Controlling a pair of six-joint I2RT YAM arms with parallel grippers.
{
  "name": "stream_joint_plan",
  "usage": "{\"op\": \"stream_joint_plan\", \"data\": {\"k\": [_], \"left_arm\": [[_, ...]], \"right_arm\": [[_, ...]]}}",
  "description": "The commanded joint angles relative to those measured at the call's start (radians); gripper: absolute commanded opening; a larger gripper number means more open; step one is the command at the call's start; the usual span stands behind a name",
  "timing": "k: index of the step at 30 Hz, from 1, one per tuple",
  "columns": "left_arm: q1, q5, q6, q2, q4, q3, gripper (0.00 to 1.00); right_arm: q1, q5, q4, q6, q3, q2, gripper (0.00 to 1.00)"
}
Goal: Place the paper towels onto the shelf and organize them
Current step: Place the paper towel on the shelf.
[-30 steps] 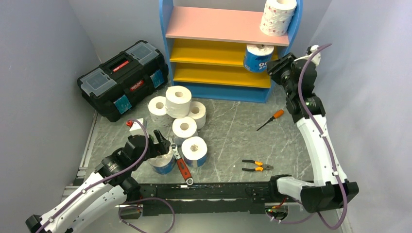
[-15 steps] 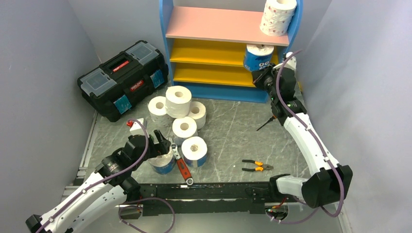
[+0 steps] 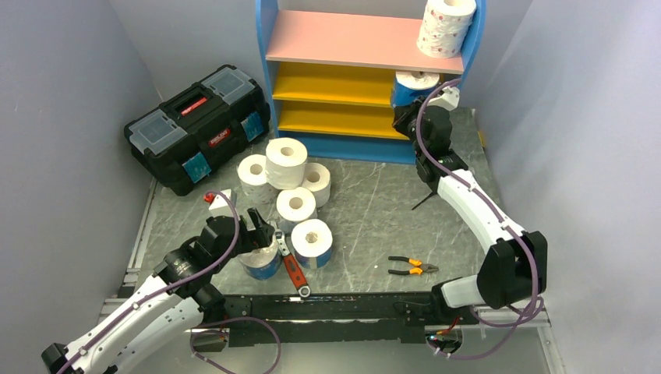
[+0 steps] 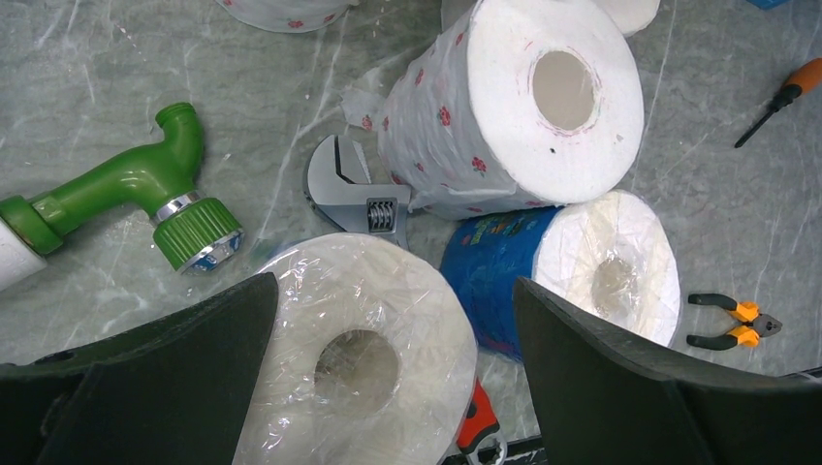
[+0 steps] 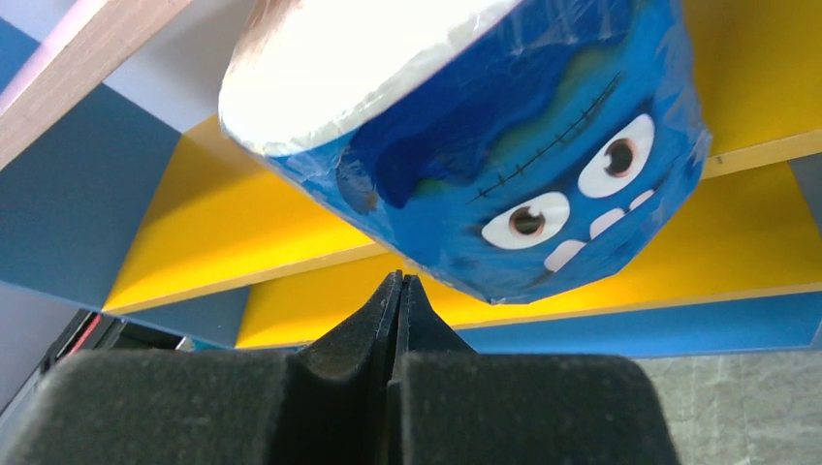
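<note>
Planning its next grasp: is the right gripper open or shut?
Shut. On the right gripper the fingers meet with no gap, nothing between them.

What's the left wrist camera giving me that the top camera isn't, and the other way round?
Left wrist only: a green plastic fitting beside the wrench, and the red print on the dotted roll. Top only: the shelf holding two rolls at its right end, the black toolbox, the right arm. Both: the left tool open astride a clear-wrapped roll, the blue-wrapped roll beside it, the pliers, the screwdriver.
</note>
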Motion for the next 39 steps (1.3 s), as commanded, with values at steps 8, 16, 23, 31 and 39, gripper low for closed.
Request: {"op": "stream_joint_plan", "data": {"k": [8,16,23,31,39], "left_arm": [[-0.003,0.008,0.004,0.041,0.031,-0.012,0.98],[-0.002,0.002,0.015,0.060,0.028,0.000,0.98],[-0.003,-0.002,0.020,0.070,0.033,0.005,0.98],[-0.003,0.000,0.022,0.074,0.034,0.007,0.98],[-0.002,-0.003,0.021,0.065,0.031,0.001,0.98]], "right_arm": [[-0.040,0.093,0.092,-0.033,0.061,0.042,0.00],[-0.081,0.097,0.110,-0.015,0.065,0.066,0.00],[-0.098,0.090,0.114,-0.013,0.089,0.087,0.00],[-0.125,0.099,0.105,0.001,0.116,0.109,0.00],[-0.136,0.097,0.101,0.013,0.146,0.140,0.00]]}}
